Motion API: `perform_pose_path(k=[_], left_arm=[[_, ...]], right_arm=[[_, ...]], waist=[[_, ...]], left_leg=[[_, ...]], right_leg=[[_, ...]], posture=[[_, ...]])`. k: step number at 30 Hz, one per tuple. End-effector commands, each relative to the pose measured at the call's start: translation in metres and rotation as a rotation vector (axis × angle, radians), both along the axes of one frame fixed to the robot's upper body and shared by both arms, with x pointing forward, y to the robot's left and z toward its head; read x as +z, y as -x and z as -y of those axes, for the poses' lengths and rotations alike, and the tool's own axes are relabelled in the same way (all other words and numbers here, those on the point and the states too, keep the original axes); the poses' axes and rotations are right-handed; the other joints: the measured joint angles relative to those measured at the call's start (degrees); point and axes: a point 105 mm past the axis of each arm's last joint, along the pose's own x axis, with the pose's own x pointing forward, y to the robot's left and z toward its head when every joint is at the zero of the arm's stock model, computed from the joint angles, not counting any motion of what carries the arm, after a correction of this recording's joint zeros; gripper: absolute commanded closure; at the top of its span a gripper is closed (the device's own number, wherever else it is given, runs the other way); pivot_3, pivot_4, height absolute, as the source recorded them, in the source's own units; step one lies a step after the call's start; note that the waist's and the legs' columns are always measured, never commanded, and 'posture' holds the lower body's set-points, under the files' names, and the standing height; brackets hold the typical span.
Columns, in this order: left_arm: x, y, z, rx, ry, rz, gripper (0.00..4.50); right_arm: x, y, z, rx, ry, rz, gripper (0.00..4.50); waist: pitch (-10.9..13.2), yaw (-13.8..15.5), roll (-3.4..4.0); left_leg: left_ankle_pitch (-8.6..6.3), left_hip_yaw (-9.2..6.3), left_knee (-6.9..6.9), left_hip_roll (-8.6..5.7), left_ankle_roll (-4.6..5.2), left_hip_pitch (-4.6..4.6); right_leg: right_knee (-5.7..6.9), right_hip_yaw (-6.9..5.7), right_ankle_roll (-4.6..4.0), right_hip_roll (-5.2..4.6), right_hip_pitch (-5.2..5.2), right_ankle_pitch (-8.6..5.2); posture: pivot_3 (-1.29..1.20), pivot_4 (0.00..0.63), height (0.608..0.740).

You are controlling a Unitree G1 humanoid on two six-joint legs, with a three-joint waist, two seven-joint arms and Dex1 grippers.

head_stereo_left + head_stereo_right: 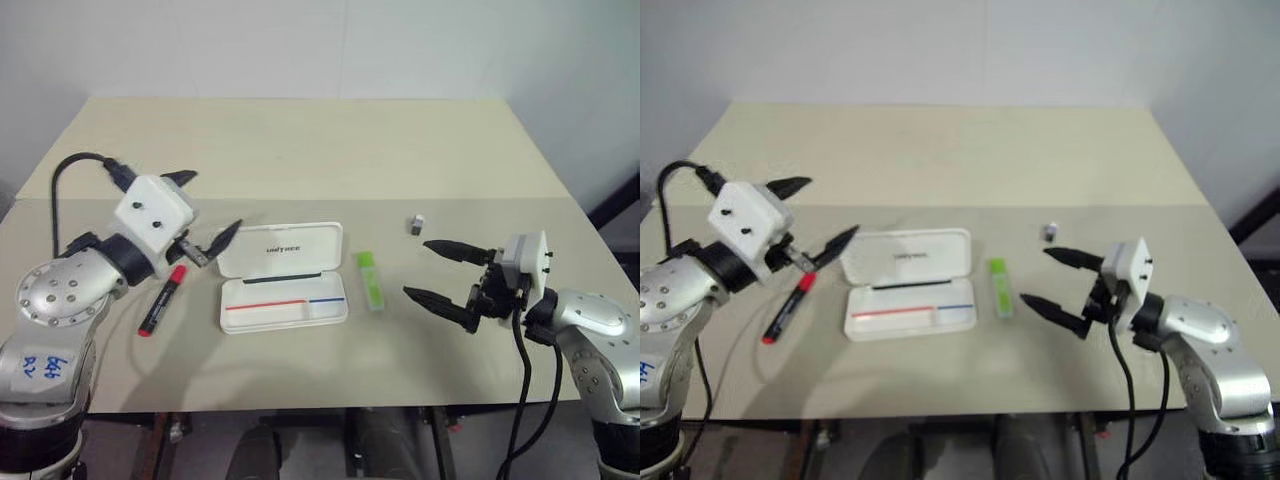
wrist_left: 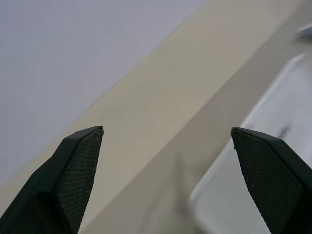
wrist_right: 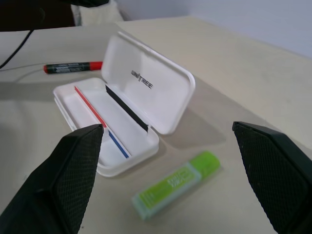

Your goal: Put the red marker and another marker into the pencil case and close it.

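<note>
Right wrist view: glossy rounded pencil case [image 3: 146,87]

I seem to stand in a plain test room or lab: a bare beige counter [image 1: 300,140] against blank white walls [image 1: 300,40], my cables [image 1: 525,400] trailing loose.

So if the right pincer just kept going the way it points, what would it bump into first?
Probably the green highlighter, lying just ahead of the open right pincer; the open pencil case sits beyond it. Depth is hard to judge.

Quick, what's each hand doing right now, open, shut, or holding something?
Left hand: open, holding nothing.
Right hand: open, holding nothing.
</note>
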Motion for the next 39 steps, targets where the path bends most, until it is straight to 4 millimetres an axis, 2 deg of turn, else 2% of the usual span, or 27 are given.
perform_pose_path(k=[1, 3, 7, 11, 13, 16, 19, 24, 31, 39], left_arm=[[-0.009, 0.009, -0.034, 0.232, 0.016, -0.010, 0.04], [-0.022, 0.016, -0.049, 0.339, 0.030, -0.030, 0.04], [-0.050, 0.029, -0.067, 0.515, 0.105, -0.105, 0.04], [-0.068, 0.036, -0.067, 0.594, 0.151, -0.144, 0.04], [-0.084, 0.041, -0.065, 0.643, 0.168, -0.194, 0.04], [-0.097, 0.047, -0.062, 0.677, 0.174, -0.240, 0.04], [-0.102, 0.051, -0.060, 0.695, 0.184, -0.268, 0.04], [-0.105, 0.055, -0.072, 0.767, 0.172, -0.287, 0.04], [-0.109, 0.044, -0.073, 0.728, 0.187, -0.293, 0.04], [-0.107, 0.030, -0.087, 0.685, 0.395, -0.272, 0.04]], right_arm=[[0.012, 0.007, -0.016, 0.116, -0.013, 0.030, 0.00], [0.015, 0.014, -0.023, 0.178, -0.039, 0.030, 0.00], [0.017, 0.021, -0.032, 0.280, -0.046, 0.070, 0.00], [0.025, 0.024, -0.036, 0.339, -0.107, 0.090, 0.00], [0.030, 0.026, -0.039, 0.392, -0.133, 0.101, 0.00], [0.028, 0.030, -0.038, 0.446, -0.103, 0.110, 0.00], [0.021, 0.031, -0.027, 0.480, -0.071, 0.075, 0.00], [0.005, 0.029, -0.011, 0.486, -0.001, 0.050, 0.00], [0.003, 0.026, -0.017, 0.447, -0.022, 0.056, 0.00], [0.005, 0.024, -0.015, 0.404, -0.005, 0.058, 0.00]], waist=[[0.00, -0.16, 0.00], [0.00, -0.06, -0.04], [0.00, 0.71, -0.05], [-0.03, 0.86, -0.15], [-0.03, 0.78, -0.15], [-0.03, 0.72, -0.16], [-0.03, 0.77, -0.16], [-0.03, 0.75, -0.17], [-0.03, 0.65, -0.16], [-0.03, 0.76, -0.18]], left_leg=[[0.00, -0.05, 0.00, 0.00, 0.00, 0.03], [0.00, -0.16, -0.01, 0.00, 0.00, 0.05], [-0.01, -0.19, 0.00, -0.01, -0.01, -0.02], [-0.01, -0.19, 0.03, -0.05, -0.01, -0.02], [-0.01, -0.20, 0.04, -0.05, -0.02, -0.02], [-0.01, -0.18, 0.05, -0.05, -0.02, 0.01], [-0.01, -0.20, 0.05, -0.05, -0.02, 0.01], [-0.01, -0.20, 0.08, -0.05, -0.02, 0.00], [-0.01, -0.20, 0.09, -0.05, -0.03, 0.02], [-0.02, -0.20, 0.11, -0.06, -0.04, -0.04]], right_leg=[[0.02, -0.01, -0.01, 0.02, 0.00, 0.00], [0.08, -0.06, -0.13, 0.04, 0.01, -0.08], [0.03, -0.06, -0.15, 0.01, 0.01, -0.08], [-0.05, -0.06, -0.12, -0.04, 0.07, -0.07], [-0.03, -0.07, -0.13, -0.04, 0.07, -0.06], [-0.04, -0.07, -0.15, -0.05, 0.08, -0.06], [-0.03, -0.09, -0.17, -0.04, 0.08, -0.07], [-0.08, -0.10, -0.17, -0.05, 0.11, -0.07], [-0.09, -0.09, -0.19, -0.05, 0.09, -0.07], [-0.14, -0.13, -0.20, -0.06, 0.09, -0.04]], posture=[[0.00, 0.150, 0.740], [0.00, 0.150, 0.740], [0.00, 0.150, 0.740], [0.00, 0.150, 0.740], [0.00, 0.150, 0.740], [0.00, 0.150, 0.740], [0.00, 0.150, 0.740], [0.00, 0.150, 0.740], [0.00, 0.150, 0.740], [0.00, 0.150, 0.740]])
